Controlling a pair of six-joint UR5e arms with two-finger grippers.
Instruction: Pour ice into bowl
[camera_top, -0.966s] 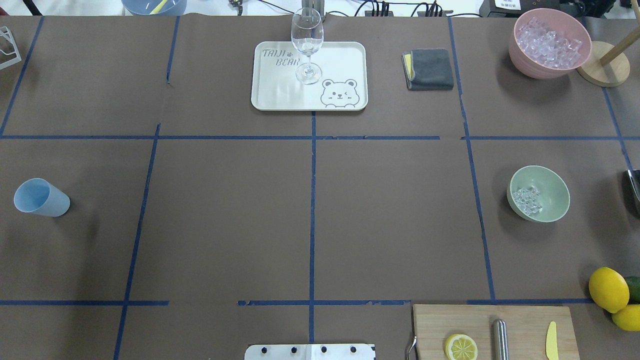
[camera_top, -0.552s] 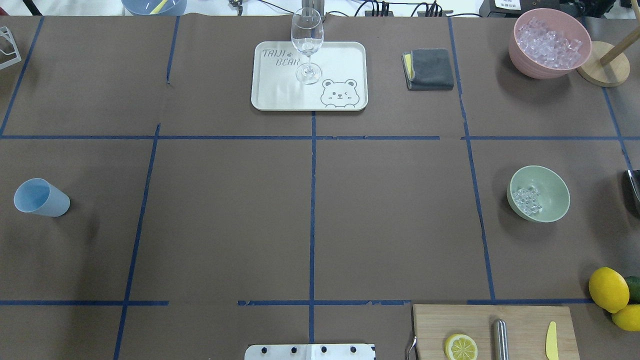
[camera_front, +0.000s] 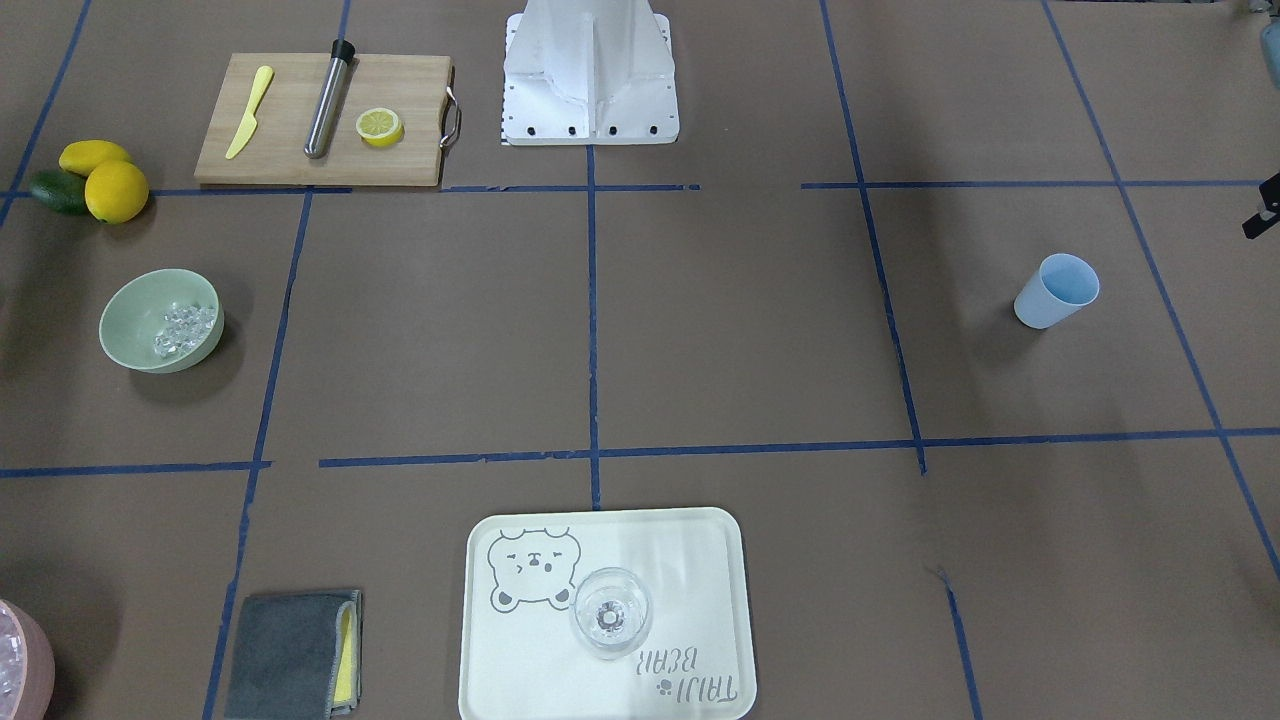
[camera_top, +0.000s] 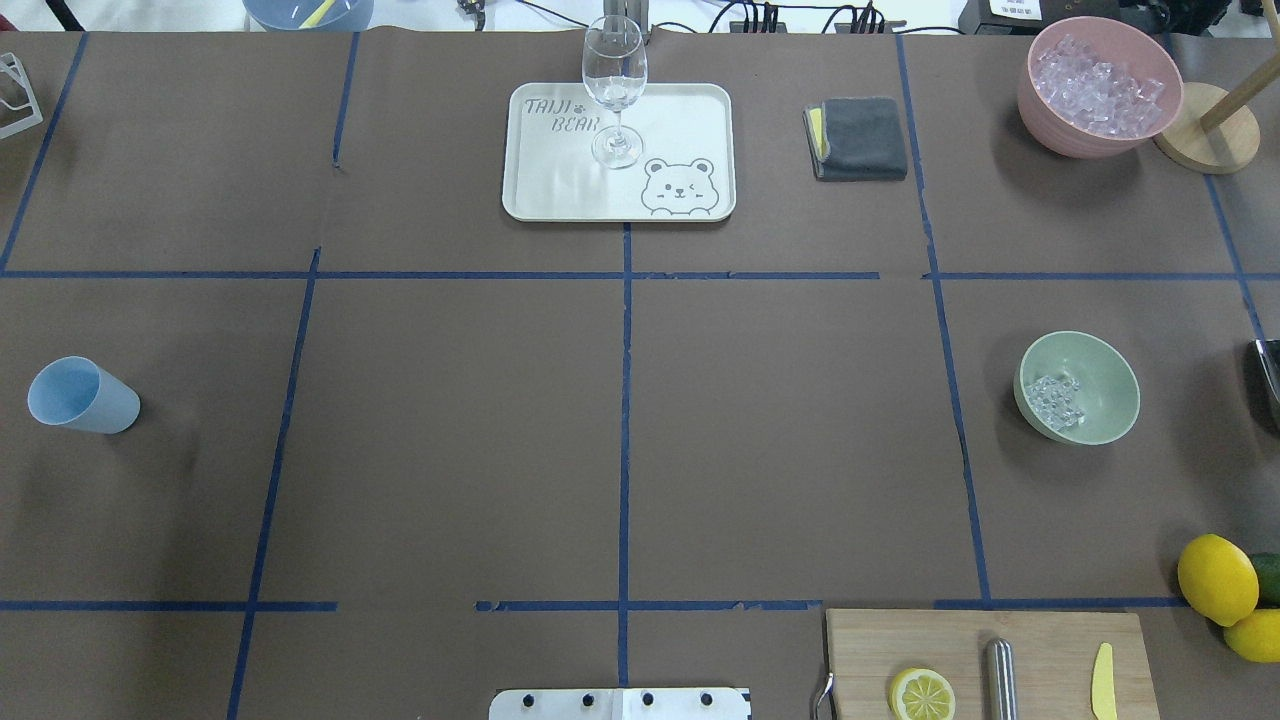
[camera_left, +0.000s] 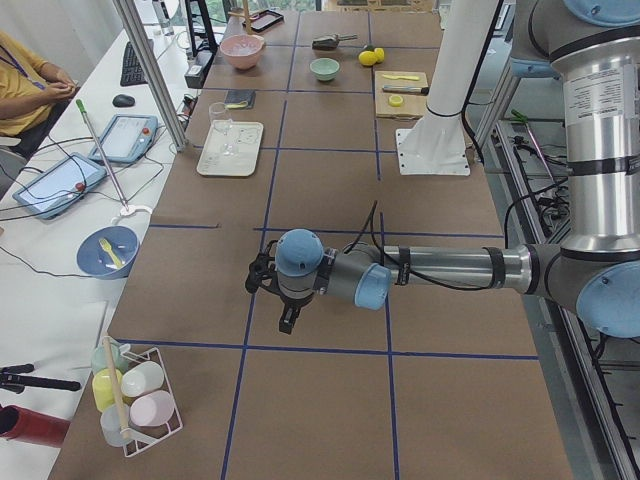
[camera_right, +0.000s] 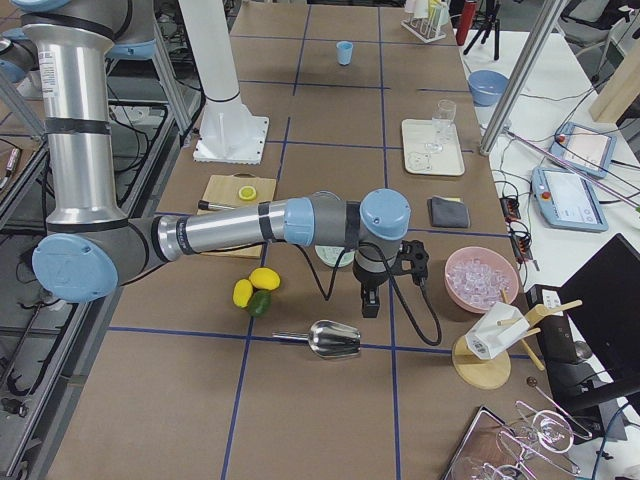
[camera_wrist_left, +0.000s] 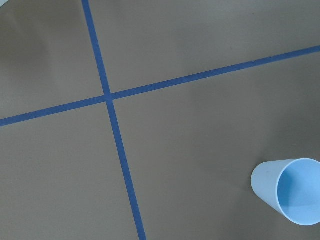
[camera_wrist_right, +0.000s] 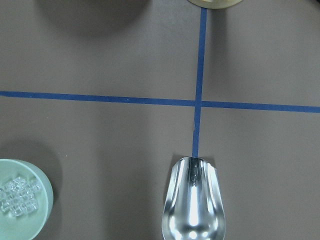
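Observation:
The sage-green bowl (camera_top: 1100, 372) stands on the table's right side, with a small heap of clear ice (camera_top: 1055, 401) in it. Both also show in the front view, the bowl (camera_front: 128, 322) and the ice (camera_front: 183, 327), and at the lower left of the right wrist view, the bowl (camera_wrist_right: 44, 200) and the ice (camera_wrist_right: 18, 197). My right gripper (camera_right: 368, 306) hangs above the table between the bowl and a metal scoop (camera_wrist_right: 194, 205). My left gripper (camera_left: 287, 322) hangs over the table's left end. I cannot tell whether either is open or shut.
The scoop (camera_right: 335, 339) lies empty on the table. A pink bowl (camera_top: 1052, 128) full of ice stands at the far right, beside a wooden stand (camera_top: 1205, 140). A blue cup (camera_top: 85, 396) stands at the left. A tray (camera_top: 560, 190) with a wine glass (camera_top: 614, 85), a grey cloth (camera_top: 860, 138), a cutting board (camera_top: 1050, 650) and lemons (camera_top: 1216, 578) are about.

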